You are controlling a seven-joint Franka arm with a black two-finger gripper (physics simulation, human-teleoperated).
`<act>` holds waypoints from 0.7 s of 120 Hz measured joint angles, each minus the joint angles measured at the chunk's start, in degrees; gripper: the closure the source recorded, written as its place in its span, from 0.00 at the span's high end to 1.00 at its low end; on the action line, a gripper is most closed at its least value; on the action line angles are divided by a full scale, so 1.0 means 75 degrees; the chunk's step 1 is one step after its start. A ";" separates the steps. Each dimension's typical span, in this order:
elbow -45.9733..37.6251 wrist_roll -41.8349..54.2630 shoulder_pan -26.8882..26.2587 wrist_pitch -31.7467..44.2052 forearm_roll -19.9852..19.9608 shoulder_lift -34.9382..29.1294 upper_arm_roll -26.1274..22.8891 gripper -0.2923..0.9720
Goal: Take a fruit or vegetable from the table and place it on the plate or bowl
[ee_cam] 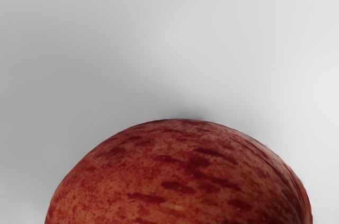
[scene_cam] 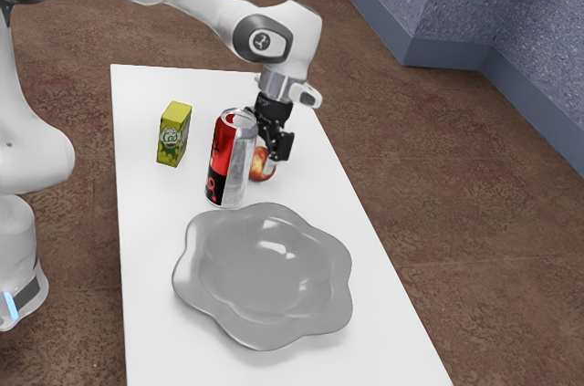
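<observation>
Apple (scene_cam: pixel 263 167) on the desk (scene_cam: pixel 365 249), just behind the red can (scene_cam: pixel 226 158); wrist view: apple (ee_cam: pixel 180 181) directly under the hand; gripper (scene_cam: pixel 276 151) low at the apple's top, cannot tell if pinching; grey plate (scene_cam: pixel 265 286) near, apart; green carton (scene_cam: pixel 173 133) beyond the can.

Shiny metal can (scene_cam: pixel 228 160), glossy smooth grey plate (scene_cam: pixel 265 272). Matt white bench (scene_cam: pixel 146 249). Dull, speckled skin on the apple (ee_cam: pixel 180 181).

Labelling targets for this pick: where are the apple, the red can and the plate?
apple (scene_cam: pixel 262 168), exterior view, lower red side
red can (scene_cam: pixel 227 161), exterior view, middle of body
plate (scene_cam: pixel 265 281), exterior view, bare centre
</observation>
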 joint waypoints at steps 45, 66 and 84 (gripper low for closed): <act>0.2460 0.0020 -0.0096 -0.0784 0.0971 0.0595 -0.0541 0.42; 0.3182 0.0036 -0.0113 -0.1025 0.1066 0.1042 -0.1398 0.39; 0.3182 0.0013 -0.0566 -0.0857 0.0868 0.1346 -0.1898 0.40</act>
